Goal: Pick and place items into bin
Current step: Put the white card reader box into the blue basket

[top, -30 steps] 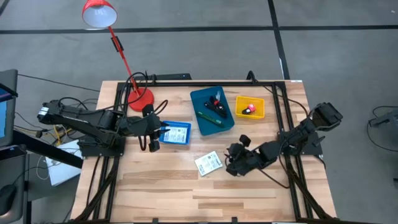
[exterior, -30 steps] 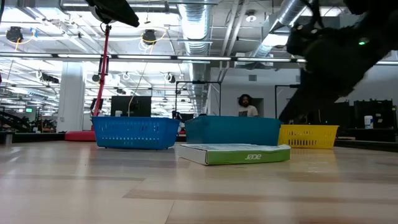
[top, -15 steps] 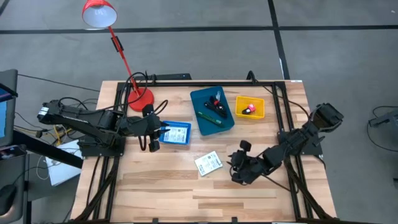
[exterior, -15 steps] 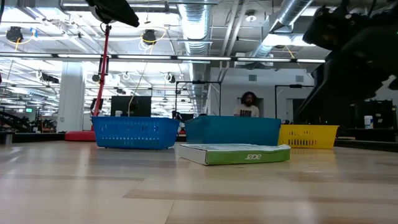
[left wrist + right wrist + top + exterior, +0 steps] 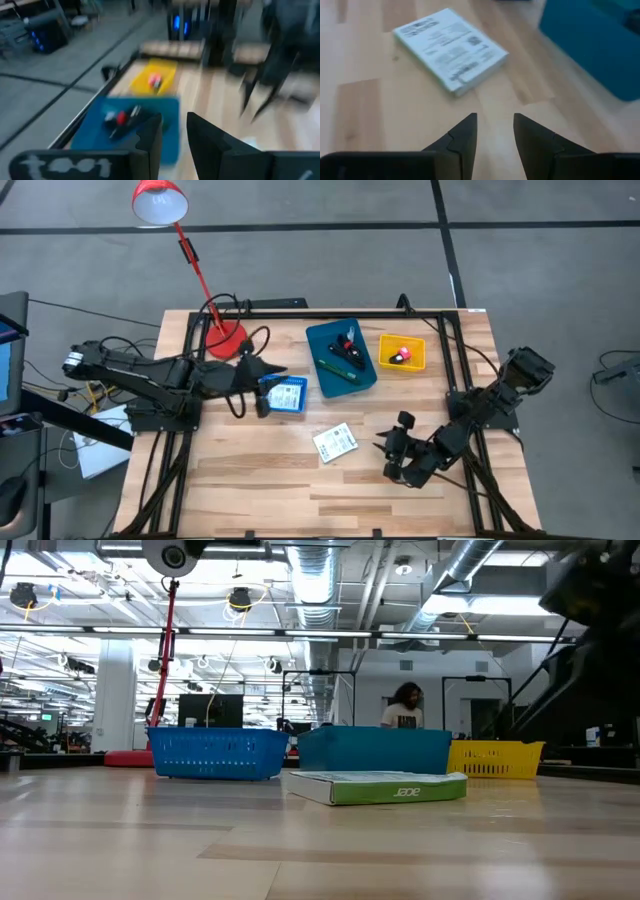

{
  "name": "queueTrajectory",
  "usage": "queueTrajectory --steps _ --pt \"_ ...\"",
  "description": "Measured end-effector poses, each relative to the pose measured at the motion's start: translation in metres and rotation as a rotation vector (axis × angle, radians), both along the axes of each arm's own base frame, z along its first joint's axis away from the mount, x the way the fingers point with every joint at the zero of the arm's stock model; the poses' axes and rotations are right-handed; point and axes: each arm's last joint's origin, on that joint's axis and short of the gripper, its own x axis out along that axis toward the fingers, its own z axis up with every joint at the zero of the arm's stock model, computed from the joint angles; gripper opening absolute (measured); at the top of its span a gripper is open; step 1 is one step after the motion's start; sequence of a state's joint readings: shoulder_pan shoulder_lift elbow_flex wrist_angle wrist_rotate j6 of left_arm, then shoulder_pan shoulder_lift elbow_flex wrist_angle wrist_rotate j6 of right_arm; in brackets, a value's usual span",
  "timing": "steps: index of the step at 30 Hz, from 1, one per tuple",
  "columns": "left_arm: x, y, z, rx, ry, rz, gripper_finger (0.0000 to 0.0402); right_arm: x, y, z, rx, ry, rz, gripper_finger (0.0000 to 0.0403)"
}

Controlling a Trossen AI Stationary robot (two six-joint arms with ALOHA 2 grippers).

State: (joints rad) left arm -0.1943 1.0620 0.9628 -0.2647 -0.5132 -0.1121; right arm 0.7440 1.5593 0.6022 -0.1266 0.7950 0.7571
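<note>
right claw (image 5: 495, 131) parted, empty, low over bench (image 5: 260, 480) | white packet (image 5: 451, 50) flat just ahead, apart | left claw (image 5: 174, 131) slightly parted, empty, teal bin (image 5: 100, 135) ahead

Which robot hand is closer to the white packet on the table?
The right. The right gripper sits just beside the white packet, toward the table's right side, fingers apart and empty. The left gripper is farther off, over the small blue basket.
</note>
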Motion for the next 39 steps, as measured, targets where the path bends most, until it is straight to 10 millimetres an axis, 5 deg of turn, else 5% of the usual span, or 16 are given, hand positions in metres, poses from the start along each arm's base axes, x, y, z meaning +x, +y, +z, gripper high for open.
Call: queueTrajectory --steps 7,11,15,20,29,39 --pt "0.027 -0.003 0.009 0.03 -0.197 0.015 0.008 -0.011 -0.013 -0.015 0.029 -0.05 -0.095 0.0123" --pt "0.041 -0.001 -0.002 0.004 -0.191 0.063 0.008 -0.012 -0.013 -0.016 0.049 -0.054 -0.105 0.0123" --pt "0.06 -0.005 -0.027 -0.151 -0.122 0.032 0.008 -0.01 -0.011 -0.015 0.054 -0.068 -0.085 0.0123" --pt "0.086 -0.037 -0.069 -0.316 0.012 -0.195 0.008 -0.009 -0.009 -0.014 0.048 -0.074 -0.066 0.0123" --pt "0.101 -0.103 -0.133 -0.276 0.167 -0.347 0.008 -0.008 -0.011 -0.014 0.04 -0.076 -0.074 0.0123" --pt "0.101 -0.109 -0.174 -0.237 0.329 -0.229 0.008 0.006 -0.024 -0.011 0.091 -0.12 -0.157 0.0122"
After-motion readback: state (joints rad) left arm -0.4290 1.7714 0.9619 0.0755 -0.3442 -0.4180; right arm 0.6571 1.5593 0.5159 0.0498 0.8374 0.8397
